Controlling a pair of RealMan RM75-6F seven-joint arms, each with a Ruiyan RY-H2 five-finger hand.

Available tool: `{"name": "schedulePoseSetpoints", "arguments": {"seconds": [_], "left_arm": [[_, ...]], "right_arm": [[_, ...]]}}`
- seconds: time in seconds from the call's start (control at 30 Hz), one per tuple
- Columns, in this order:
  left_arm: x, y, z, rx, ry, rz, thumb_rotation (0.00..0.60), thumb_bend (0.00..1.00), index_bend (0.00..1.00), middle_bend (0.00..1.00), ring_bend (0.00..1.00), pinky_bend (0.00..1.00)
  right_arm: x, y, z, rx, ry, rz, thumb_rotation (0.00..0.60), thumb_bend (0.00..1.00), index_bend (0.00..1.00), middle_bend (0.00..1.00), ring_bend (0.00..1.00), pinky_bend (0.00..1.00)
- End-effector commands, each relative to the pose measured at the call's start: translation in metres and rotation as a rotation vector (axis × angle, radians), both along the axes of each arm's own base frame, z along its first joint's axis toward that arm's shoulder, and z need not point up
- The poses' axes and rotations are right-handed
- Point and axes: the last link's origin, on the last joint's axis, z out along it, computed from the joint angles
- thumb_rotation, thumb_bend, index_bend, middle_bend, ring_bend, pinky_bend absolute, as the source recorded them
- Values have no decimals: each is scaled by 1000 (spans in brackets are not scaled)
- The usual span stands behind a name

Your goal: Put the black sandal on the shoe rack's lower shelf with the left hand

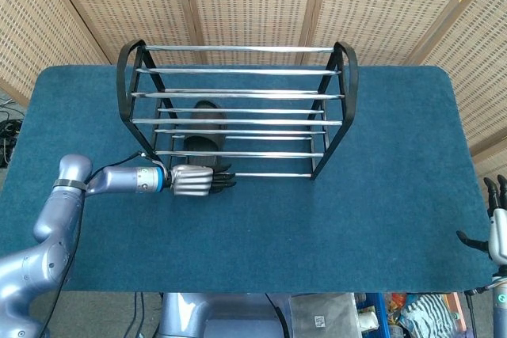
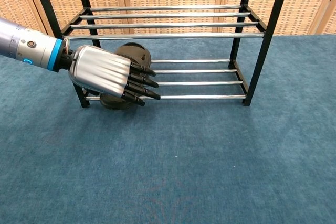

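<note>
The black sandal (image 1: 207, 124) lies on the lower shelf of the shoe rack (image 1: 238, 71), at its left end, toe pointing to the back. In the chest view only its far rim (image 2: 137, 52) and its heel (image 2: 112, 102) show around my left hand (image 2: 105, 72). That left hand (image 1: 196, 181) sits at the shelf's front rail with its fingers stretched out straight and apart, holding nothing. Whether it still touches the sandal is hidden. My right hand (image 1: 495, 223) hangs off the table's right edge, fingers spread and empty.
The rack (image 2: 199, 97) stands at the back middle of the blue table (image 1: 317, 219), its upper shelf and the right part of the lower shelf bare. A woven screen closes the back.
</note>
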Motion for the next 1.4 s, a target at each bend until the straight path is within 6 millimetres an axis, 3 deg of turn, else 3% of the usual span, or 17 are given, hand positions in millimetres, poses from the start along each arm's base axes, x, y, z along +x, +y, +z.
{"name": "schedulePoseSetpoints", "arguments": {"seconds": [0.03, 0.33, 0.6, 0.8, 1.0, 1.07, 1.2, 1.4], "left_arm": [[-1, -3, 2, -13, -7, -6, 600, 101, 121, 0, 0, 8], [-6, -14, 12, -68, -53, -14, 600, 101, 98, 0, 0, 0], [-19, -56, 38, -221, -270, 23, 600, 95, 78, 0, 0, 0], [-56, -85, 68, -263, -372, 130, 600, 93, 72, 0, 0, 49], [-104, -121, 94, -153, -589, 345, 600, 93, 72, 0, 0, 144], [-116, -131, 100, -123, -654, 412, 600, 93, 72, 0, 0, 141], [-157, -164, 118, 21, -852, 710, 600, 93, 72, 0, 0, 36], [-187, -192, 146, 265, -1038, 974, 600, 93, 68, 0, 0, 0]], "right_arm": [[1, 1, 0, 0, -1, 3, 600, 0, 0, 0, 0, 0], [5, 4, 2, 2, -10, 24, 600, 0, 0, 0, 0, 0], [9, 9, 3, 8, -21, 45, 600, 0, 0, 0, 0, 0], [11, 12, 3, 20, -28, 59, 600, 0, 0, 0, 0, 0], [16, 16, 3, 30, -43, 84, 600, 0, 0, 0, 0, 0], [17, 18, 4, 32, -47, 91, 600, 0, 0, 0, 0, 0], [21, 22, 5, 33, -59, 111, 600, 0, 0, 0, 0, 0], [25, 27, 7, 43, -75, 140, 600, 0, 0, 0, 0, 0]]}}
